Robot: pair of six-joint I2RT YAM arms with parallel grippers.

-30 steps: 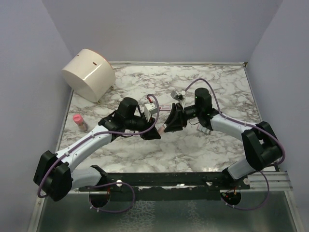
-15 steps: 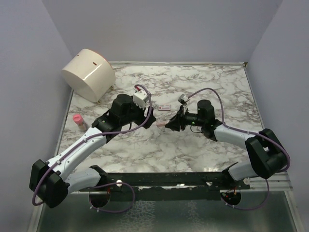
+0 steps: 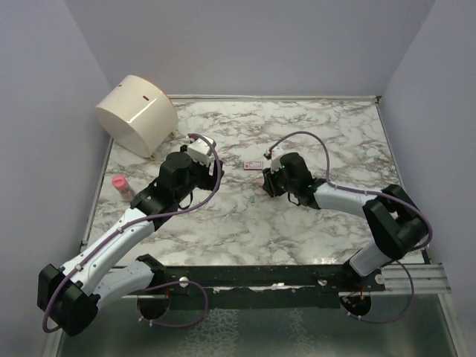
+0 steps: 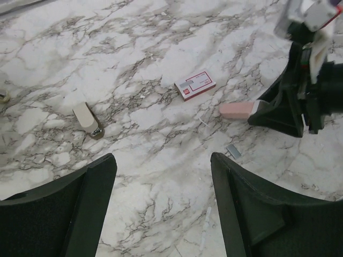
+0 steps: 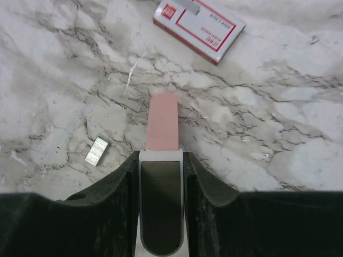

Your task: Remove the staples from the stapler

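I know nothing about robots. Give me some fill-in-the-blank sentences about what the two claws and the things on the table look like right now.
1. The right claw is shut on a ___ stapler.
2. The left claw stands open and holds ___.
3. The staple box on the table is white and ___.
Missing words: pink; nothing; red.

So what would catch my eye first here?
The pink stapler clamped in the right pincer, mid-table. Near it lie a red-and-white box and a small silvery staple strip. A big cream drum sits in the far left corner.
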